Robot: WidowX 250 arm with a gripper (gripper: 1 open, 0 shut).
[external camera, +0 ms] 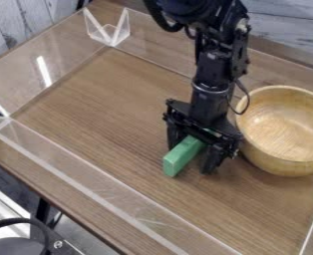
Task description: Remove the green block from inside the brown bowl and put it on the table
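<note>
The green block (183, 155) lies flat on the wood-grain table (93, 110), just left of the brown bowl (284, 128). It is a short green bar pointing toward the front left. The bowl is light tan wood, upright, and holds nothing that I can see. My black gripper (200, 145) hangs straight down over the block's far end, its jaws open and straddling that end. The near half of the block sticks out from under the fingers.
Low clear acrylic walls (40, 149) edge the table on the left and front. A clear bracket (109, 28) stands at the back left corner. The arm (215, 50) rises from the gripper toward the top of the view.
</note>
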